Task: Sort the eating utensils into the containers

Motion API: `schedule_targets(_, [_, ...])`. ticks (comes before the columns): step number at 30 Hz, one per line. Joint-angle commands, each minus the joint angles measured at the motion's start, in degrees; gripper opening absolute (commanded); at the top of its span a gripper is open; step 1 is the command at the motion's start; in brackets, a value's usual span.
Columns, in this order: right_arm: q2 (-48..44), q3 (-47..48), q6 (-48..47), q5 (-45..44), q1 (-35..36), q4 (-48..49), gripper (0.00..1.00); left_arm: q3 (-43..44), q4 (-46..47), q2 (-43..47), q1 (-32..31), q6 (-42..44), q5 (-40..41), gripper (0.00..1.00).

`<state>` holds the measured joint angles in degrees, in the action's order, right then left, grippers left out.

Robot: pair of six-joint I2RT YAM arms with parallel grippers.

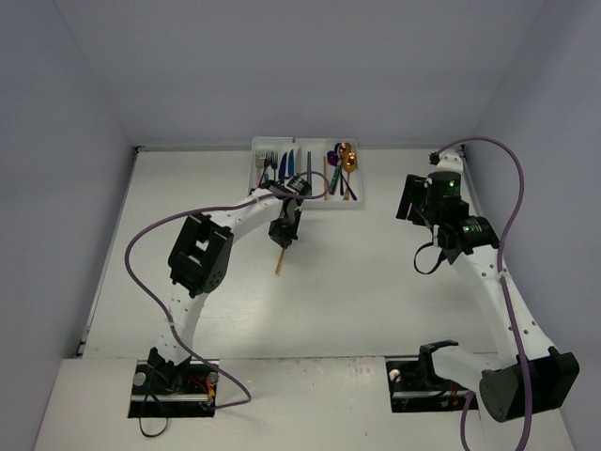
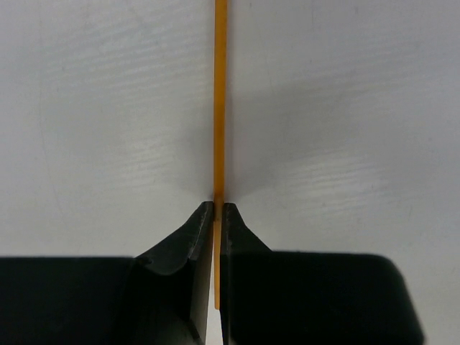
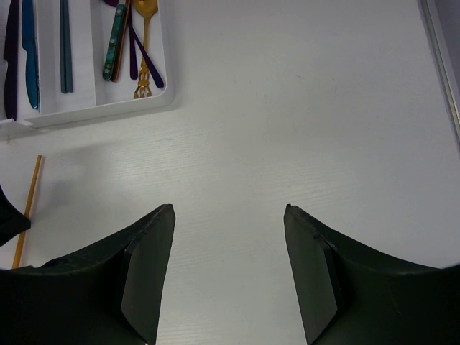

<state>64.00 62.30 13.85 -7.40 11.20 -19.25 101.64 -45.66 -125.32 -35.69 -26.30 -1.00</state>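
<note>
**Top external view.** We find the white tray point(image 1: 355, 203) at the far edge of the table point(image 1: 376, 282), with its long compartments running away from the arms. Its contents from the left are:
- silver forks point(image 1: 267, 162) in the outermost compartment
- dark knives point(image 1: 286, 165)
- teal chopsticks point(image 1: 308, 162)
- a purple spoon point(image 1: 334, 158) and a gold spoon point(image 1: 348, 162) at the right, among other pieces too small to tell apart

The left gripper point(image 1: 282, 235) hangs just before the tray's near wall. The orange chopstick point(image 1: 278, 263) projects from it toward the arm bases. The right gripper point(image 1: 406, 199) is to the right of the tray, well apart from it.

**Left wrist view.** The fingers point(image 2: 183, 241) are pressed together on the orange chopstick point(image 2: 220, 108), pinching it. The stick runs straight out beyond the tips over bare table. We cannot tell whether it touches the surface.

**Right wrist view.** The fingers point(image 3: 147, 266) stand spread wide over bare table. The tray's near right corner shows at upper left:
- a blue knife point(image 3: 29, 57) beside a darker one
- the teal chopsticks point(image 3: 65, 43) in the next compartment
- a teal patterned handle point(image 3: 115, 43), purple handles point(image 3: 133, 57) and a gold ornate handle point(image 3: 141, 90) in the end compartment

The orange chopstick point(image 3: 29, 201) is outside the tray, near its front wall.
</note>
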Motion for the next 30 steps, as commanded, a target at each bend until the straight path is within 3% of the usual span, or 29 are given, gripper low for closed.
schedule_targets(1, [-2.6,0.1,0.8,0.3,-0.4,0.6,0.59,2.0,-1.3,12.9,-0.9,-1.2,1.8,0.0])
schedule_targets(7, [-4.6,-0.1,1.3,1.0,-0.4,-0.4,0.59,14.7,0.9,13.4,0.7,0.3,3.6,0.0])
schedule_targets(11, [-5.8,0.3,1.5,1.3,-0.4,-1.2,0.59,24.5,3.5,6.7,1.5,2.3,3.8,0.0])
schedule_targets(16, [-6.1,0.8,1.9,2.3,-0.4,-1.6,0.59,45.0,4.7,-6.2,1.9,5.5,4.1,0.0])
schedule_targets(21, [-6.3,0.2,2.8,3.3,-0.4,-2.1,0.59,49.9,13.8,-13.8,3.3,4.6,3.5,0.0])
schedule_targets(25, [-7.0,-0.5,3.3,4.3,-0.5,-2.9,0.59,41.2,28.7,-14.0,4.7,2.4,4.2,0.0])
schedule_targets(30, [-7.8,-0.9,3.1,4.5,-0.4,-4.5,0.59,44.7,31.6,-20.3,4.9,1.5,3.8,0.0])
